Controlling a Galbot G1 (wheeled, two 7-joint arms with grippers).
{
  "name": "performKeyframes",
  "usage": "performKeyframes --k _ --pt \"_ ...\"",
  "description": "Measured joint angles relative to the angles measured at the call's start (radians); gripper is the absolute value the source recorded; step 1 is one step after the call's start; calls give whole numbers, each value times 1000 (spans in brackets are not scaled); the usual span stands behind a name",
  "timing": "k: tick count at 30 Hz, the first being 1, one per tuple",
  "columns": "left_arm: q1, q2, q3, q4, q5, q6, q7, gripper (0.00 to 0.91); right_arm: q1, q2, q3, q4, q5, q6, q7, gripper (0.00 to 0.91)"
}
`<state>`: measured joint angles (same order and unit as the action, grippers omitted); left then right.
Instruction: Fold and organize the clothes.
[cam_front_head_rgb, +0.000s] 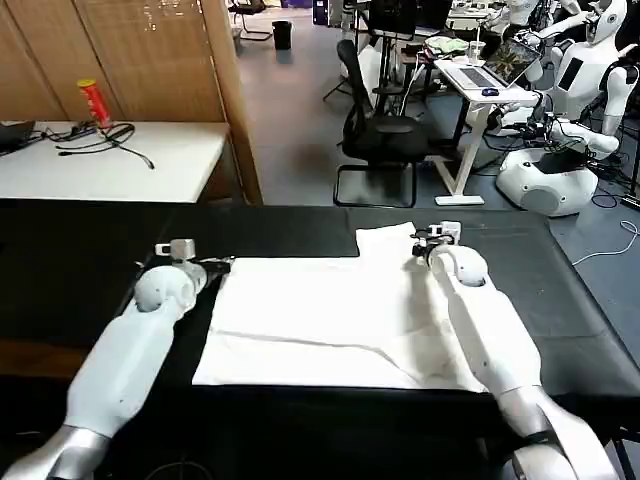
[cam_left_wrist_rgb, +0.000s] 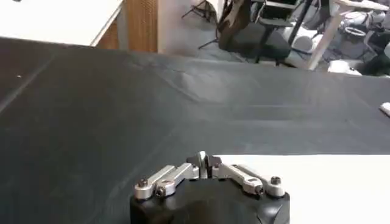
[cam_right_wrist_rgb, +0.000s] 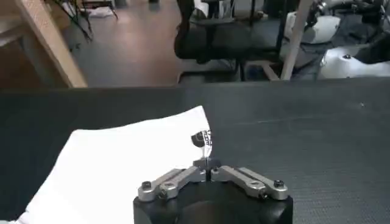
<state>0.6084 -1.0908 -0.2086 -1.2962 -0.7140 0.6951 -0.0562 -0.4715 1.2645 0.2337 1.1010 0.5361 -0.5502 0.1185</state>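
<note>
The clothes are one white T-shirt (cam_front_head_rgb: 320, 310) lying flat on the black table (cam_front_head_rgb: 80, 260), plain side up. My left gripper (cam_front_head_rgb: 222, 263) sits low at its far left corner. In the left wrist view that gripper (cam_left_wrist_rgb: 204, 159) is shut right where the edge of the white cloth (cam_left_wrist_rgb: 329, 182) begins. My right gripper (cam_front_head_rgb: 420, 240) is at the far right of the shirt, by a raised flap. In the right wrist view it (cam_right_wrist_rgb: 207, 163) is shut on a thin fold of the shirt (cam_right_wrist_rgb: 122, 164), where a small black print (cam_right_wrist_rgb: 201, 139) shows.
Bare black tabletop lies beyond the shirt and on both sides. Behind stand a white table (cam_front_head_rgb: 150, 160) with a red can (cam_front_head_rgb: 93, 102) and cables, a black office chair (cam_front_head_rgb: 385, 140) and a white robot (cam_front_head_rgb: 560, 170).
</note>
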Motion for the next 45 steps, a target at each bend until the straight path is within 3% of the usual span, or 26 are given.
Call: performKeyframes --k 4,10,28,37,45 --pt "9 8 -3 -20 -3 -3 -1 137 -25 -27 10 56 -6 20 -22 0" --pt "50 41 -27 -92 3 -13 -1 137 -87 -89 31 186 36 -29 -13 0" --pt "387 197 -172 -560 -79 25 -62 137 -421 -333 148 652 204 -186 76 0" --pt "567 271 -279 -767 -95 42 -95 137 -580 -426 193 850 244 -186 146 0" --pt "698 310 -362 -857 -87 42 -89 137 -702 -446 201 911 220 -186 147 0"
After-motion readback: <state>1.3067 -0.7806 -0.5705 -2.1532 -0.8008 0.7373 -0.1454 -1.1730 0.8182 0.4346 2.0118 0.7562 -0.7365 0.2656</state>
